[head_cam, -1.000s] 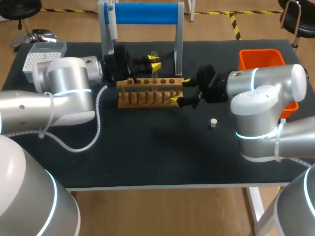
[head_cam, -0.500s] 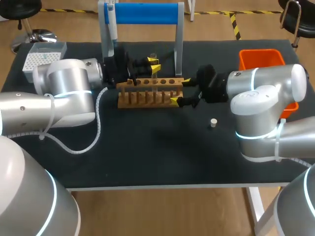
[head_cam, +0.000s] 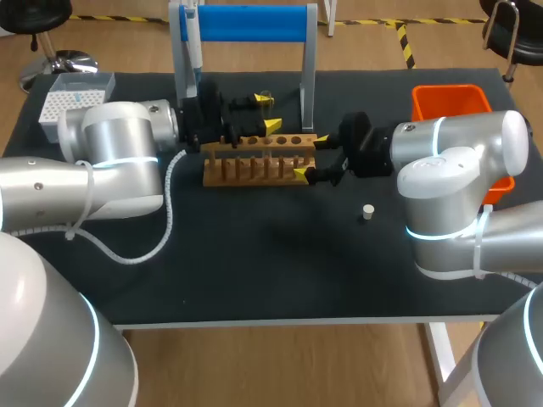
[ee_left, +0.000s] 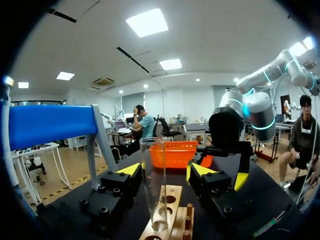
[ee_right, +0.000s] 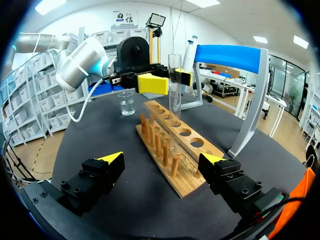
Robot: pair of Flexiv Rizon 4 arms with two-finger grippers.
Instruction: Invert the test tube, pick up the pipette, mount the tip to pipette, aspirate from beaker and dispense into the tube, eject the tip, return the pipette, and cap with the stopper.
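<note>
A clear test tube (ee_left: pixel 153 190) stands upright, mouth up, in a hole of the wooden rack (head_cam: pixel 259 158). My left gripper (ee_left: pixel 162 172) is open around the tube, with a gap on each side of it. The rack (ee_right: pixel 172 145) and tube (ee_right: pixel 175 85) also show in the right wrist view. My right gripper (ee_right: pixel 162 160) is open at the rack's right end, one finger on each side of it. The pipette (head_cam: pixel 193 42) hangs on the blue stand (head_cam: pixel 246 24). A small white stopper (head_cam: pixel 367 211) lies on the table. A beaker (ee_right: pixel 126 102) stands to the left of the rack.
An orange bin (head_cam: pixel 454 100) sits at the back right corner behind my right arm. A white tip box (head_cam: pixel 69 93) is at the back left. The stand's grey posts (head_cam: pixel 308 76) rise just behind the rack.
My left gripper has opened and let go of the test tube, which now stands on its own in the rack. My right arm has not moved.
</note>
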